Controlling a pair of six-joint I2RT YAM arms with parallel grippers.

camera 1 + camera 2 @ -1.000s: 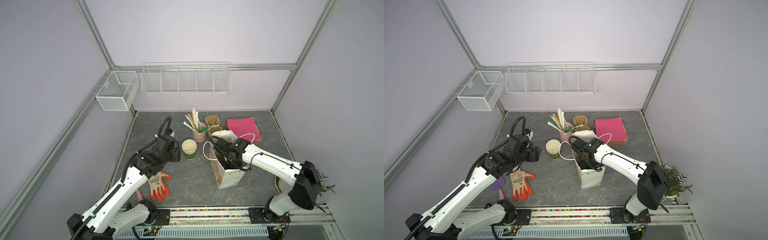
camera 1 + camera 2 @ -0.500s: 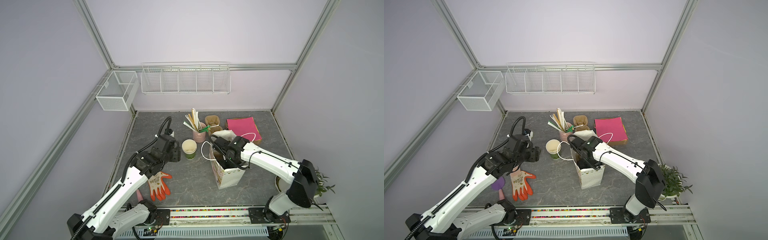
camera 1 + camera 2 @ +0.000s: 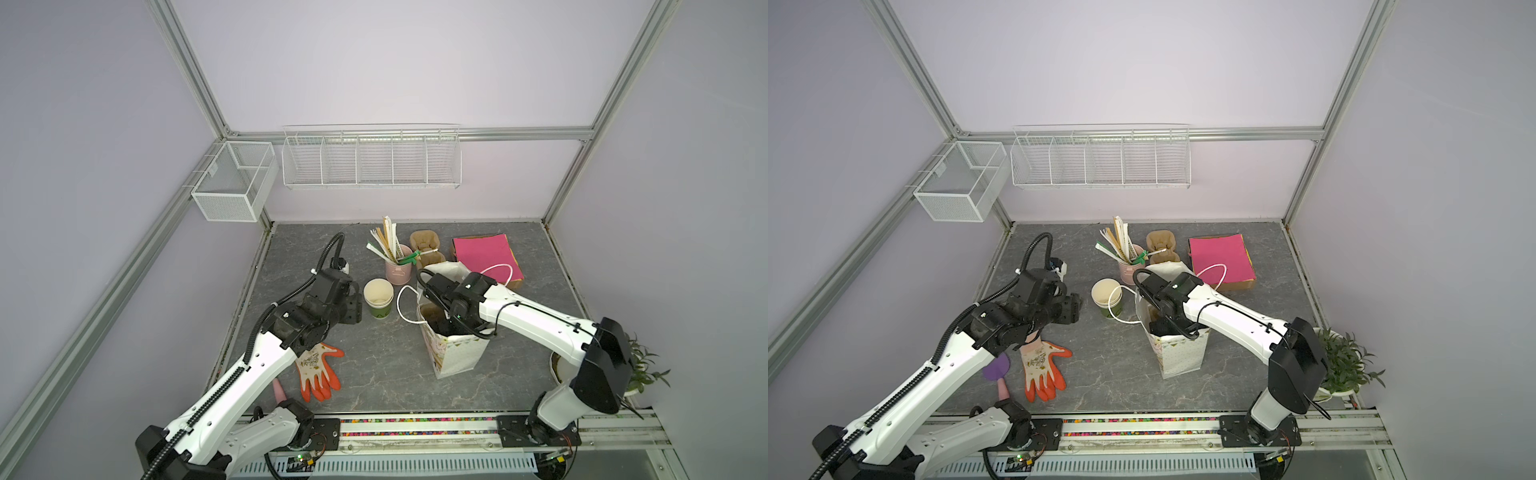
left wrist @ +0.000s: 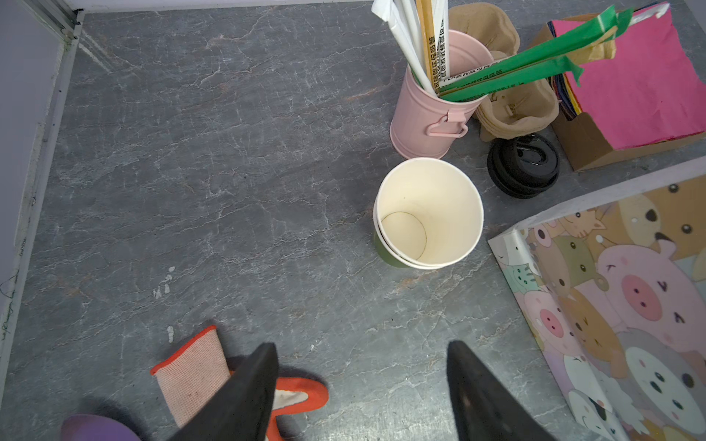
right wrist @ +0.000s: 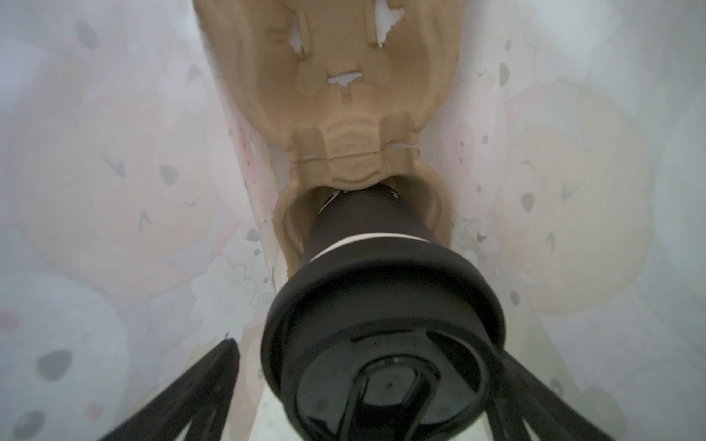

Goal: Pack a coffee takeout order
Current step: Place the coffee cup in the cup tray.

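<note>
In both top views the bag (image 3: 457, 357) stands upright right of centre. The right gripper (image 3: 441, 322) reaches into its mouth, with the jaws hidden there. The left gripper (image 3: 354, 306) hovers just left of a green cup (image 3: 378, 297). The pink sheet (image 3: 484, 253) lies at the table's upper right, with a spare carrier (image 3: 424, 245) beside the bucket (image 3: 398, 270). A glove (image 3: 318, 370) lies lower left.

Left wrist: the jaws at the bottom edge are spread, with nothing between them. The green cup is at centre and the bag's printed side at lower right. A black lid (image 4: 523, 166) lies upper right.

Right wrist: inside the bag, a carrier (image 5: 344, 95) fills the top. A black cup (image 5: 366, 236) sits in its lower pocket. The fingers (image 5: 198, 389) stand wide on either side of its lid, not clamping it.
</note>
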